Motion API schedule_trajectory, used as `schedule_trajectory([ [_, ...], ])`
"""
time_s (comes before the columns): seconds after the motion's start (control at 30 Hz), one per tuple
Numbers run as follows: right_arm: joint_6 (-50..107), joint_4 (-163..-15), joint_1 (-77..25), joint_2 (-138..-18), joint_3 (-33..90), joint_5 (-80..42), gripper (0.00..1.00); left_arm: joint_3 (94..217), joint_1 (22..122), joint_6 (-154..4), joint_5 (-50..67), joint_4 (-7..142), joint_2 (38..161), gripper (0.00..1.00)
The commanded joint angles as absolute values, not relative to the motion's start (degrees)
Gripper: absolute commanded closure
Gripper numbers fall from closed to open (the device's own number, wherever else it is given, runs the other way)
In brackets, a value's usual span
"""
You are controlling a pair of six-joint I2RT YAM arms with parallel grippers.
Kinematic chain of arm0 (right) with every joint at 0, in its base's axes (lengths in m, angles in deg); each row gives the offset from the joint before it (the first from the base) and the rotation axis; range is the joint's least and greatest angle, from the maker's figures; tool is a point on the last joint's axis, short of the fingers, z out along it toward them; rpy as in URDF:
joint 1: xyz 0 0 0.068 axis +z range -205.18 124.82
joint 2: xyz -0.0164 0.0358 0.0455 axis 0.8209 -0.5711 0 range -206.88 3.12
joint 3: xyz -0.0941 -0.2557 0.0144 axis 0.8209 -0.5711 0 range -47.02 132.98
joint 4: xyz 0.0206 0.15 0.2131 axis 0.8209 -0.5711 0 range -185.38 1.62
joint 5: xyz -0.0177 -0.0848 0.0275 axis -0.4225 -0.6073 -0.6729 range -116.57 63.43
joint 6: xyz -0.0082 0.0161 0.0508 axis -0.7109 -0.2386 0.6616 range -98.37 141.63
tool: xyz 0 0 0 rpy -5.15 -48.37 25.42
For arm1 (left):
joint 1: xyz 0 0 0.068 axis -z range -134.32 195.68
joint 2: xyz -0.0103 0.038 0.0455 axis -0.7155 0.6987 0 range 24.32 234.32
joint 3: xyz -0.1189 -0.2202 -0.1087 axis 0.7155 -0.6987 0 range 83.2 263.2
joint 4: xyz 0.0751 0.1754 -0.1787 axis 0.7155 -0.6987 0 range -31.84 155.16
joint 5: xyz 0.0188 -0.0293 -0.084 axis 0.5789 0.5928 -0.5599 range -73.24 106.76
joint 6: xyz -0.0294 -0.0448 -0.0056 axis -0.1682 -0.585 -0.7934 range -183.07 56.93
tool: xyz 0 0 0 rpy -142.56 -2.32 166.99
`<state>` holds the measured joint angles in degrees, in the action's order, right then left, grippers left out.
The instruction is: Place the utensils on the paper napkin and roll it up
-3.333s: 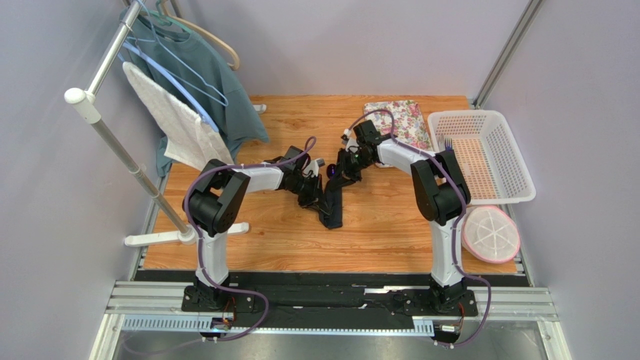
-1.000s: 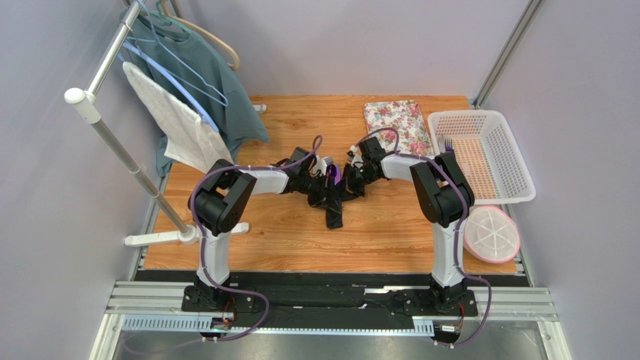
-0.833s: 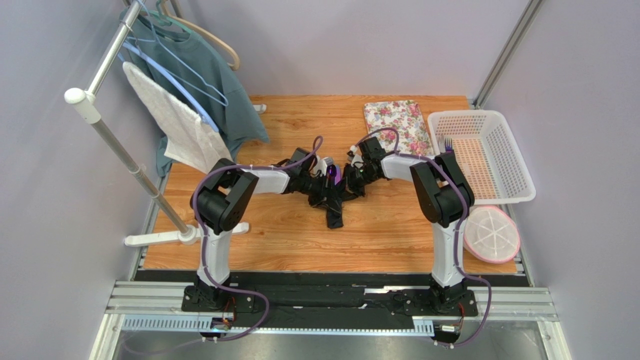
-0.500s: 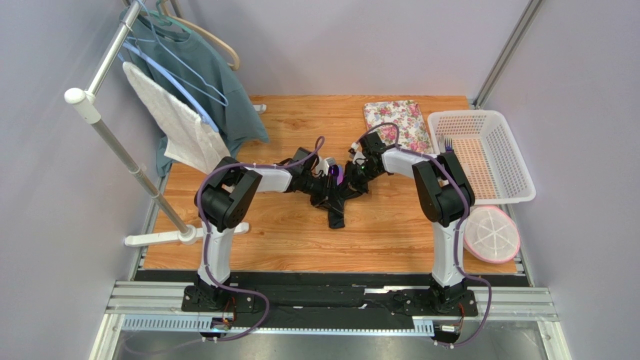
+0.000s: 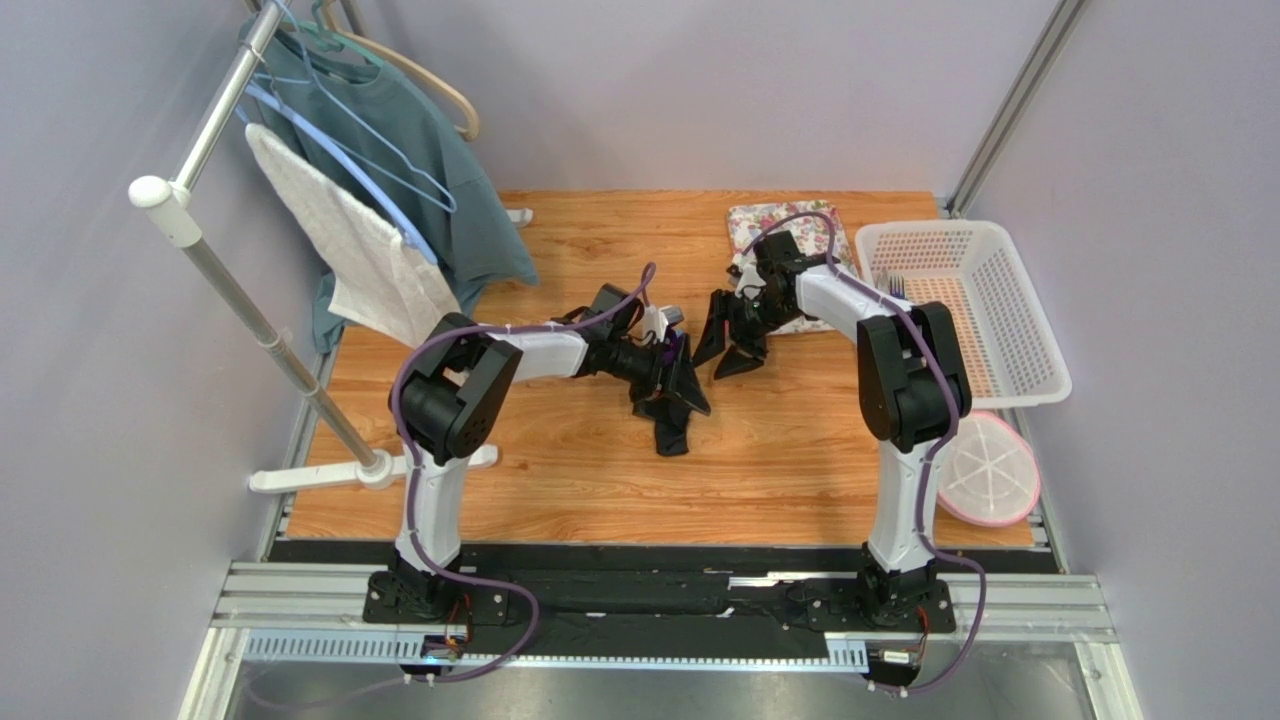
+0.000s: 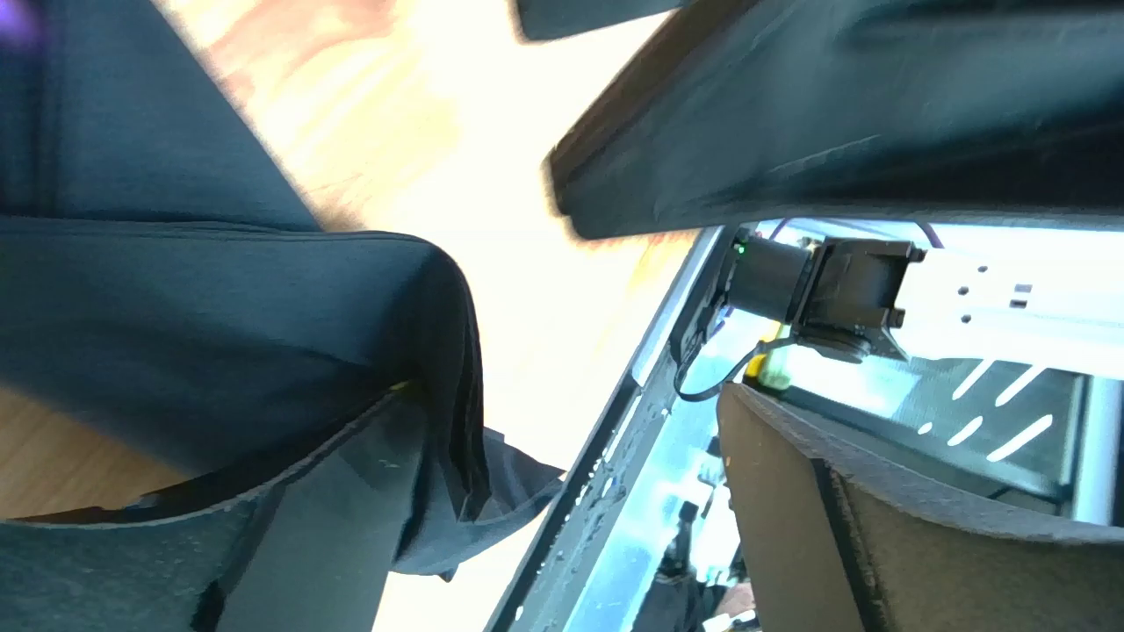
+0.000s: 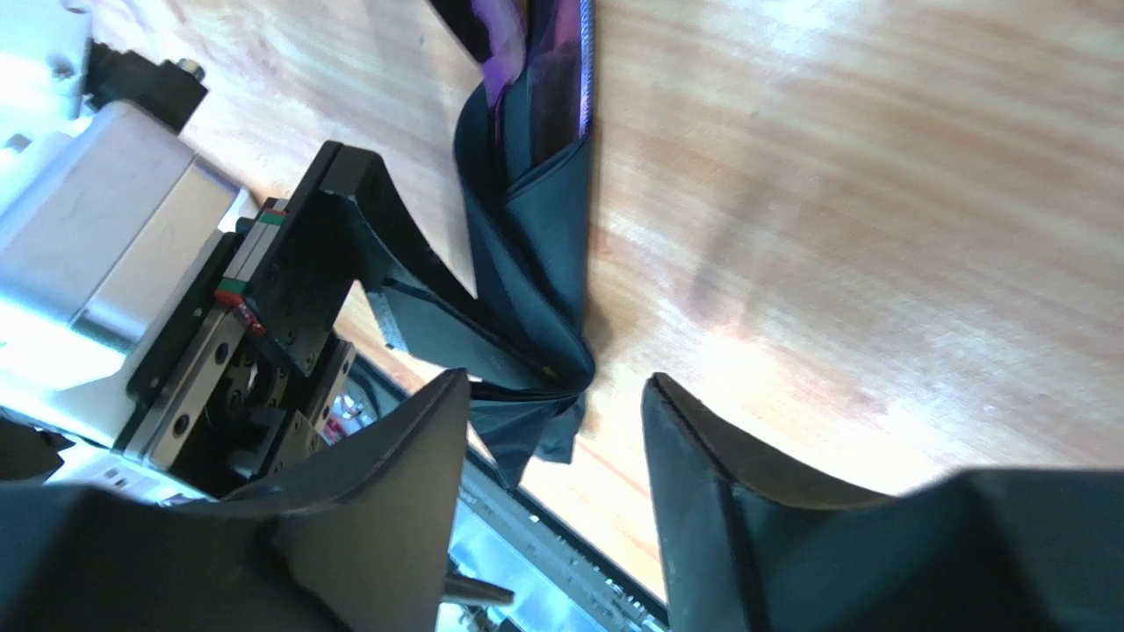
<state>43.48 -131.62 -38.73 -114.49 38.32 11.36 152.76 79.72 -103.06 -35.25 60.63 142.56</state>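
The paper napkin (image 5: 669, 428) lies as a narrow, loosely wrapped bundle near the middle of the counter (image 5: 571, 465). The purple utensils (image 7: 577, 53) peek from its end toward the far edge, so the rolling step looks all but finished. The left claw (image 6: 567, 408) and the right claw (image 7: 552, 389) both stand open by the bundle, holding nothing, with a left finger close against the folds. The next move, I judge, is to lift clear without snagging the paper, or give one more tuck if the wrap gapes.

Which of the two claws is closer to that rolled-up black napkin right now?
Left. The left gripper sits right at the middle of the rolled paper napkin, its jaws open beside it. The right gripper hangs apart from it, off toward the floral mat.
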Motion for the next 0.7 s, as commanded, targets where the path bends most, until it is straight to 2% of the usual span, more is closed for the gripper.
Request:
schedule_trajectory([
  [0.0, 42.0, -132.9, -38.0, -115.1, 41.5, 14.4, 0.43, 152.2, 80.0, -98.1, -26.9, 55.9, 144.5, 0.06],
  [0.03, 42.0, -132.9, -37.9, -115.5, 41.9, 15.1, 0.39, 152.4, 80.0, -97.9, -26.7, 55.8, 144.3, 0.05],
  [0.13, 41.5, -133.0, -37.2, -117.2, 42.1, 16.5, 0.4, 152.3, 80.0, -97.6, -26.6, 55.8, 144.1, 0.05],
  [0.37, 38.7, -133.6, -35.2, -119.2, 38.2, 15.4, 0.44, 152.4, 80.0, -96.5, -26.0, 55.7, 143.1, 0.05],
  [0.67, 36.3, -133.2, -35.0, -119.6, 34.3, 15.7, 0.59, 152.3, 80.1, -95.8, -25.5, 56.0, 142.1, 0.12],
])
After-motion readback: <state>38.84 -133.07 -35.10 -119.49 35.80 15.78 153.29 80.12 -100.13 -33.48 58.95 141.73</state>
